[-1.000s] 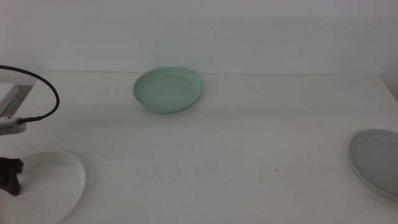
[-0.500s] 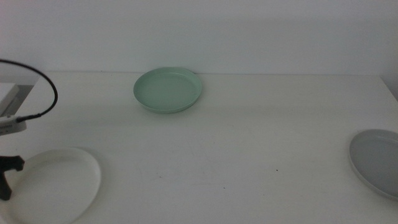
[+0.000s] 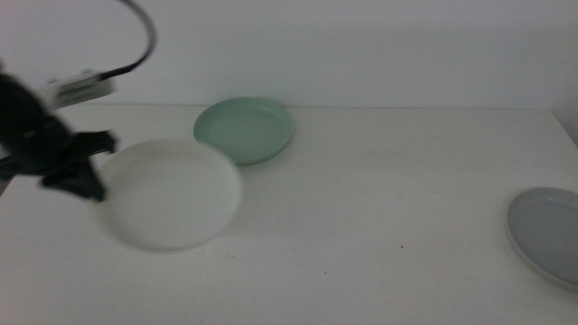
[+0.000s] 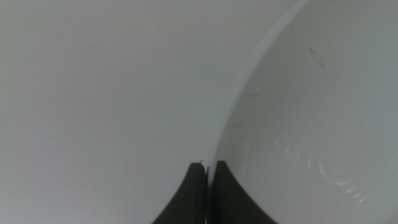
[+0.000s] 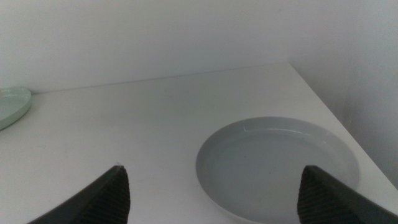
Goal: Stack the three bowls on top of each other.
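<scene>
Your left gripper, at the left of the frame, pinches the white bowl's rim between its fingers; the bowl overlaps the mint green bowl. Your right gripper's fingers are spread before the grey bowl.

white bowl, mint green bowl, grey bowl, white table

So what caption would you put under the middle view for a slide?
Left end effector carries the white bowl by its rim toward the mint green bowl; the grey bowl waits at the table's right edge.
</scene>
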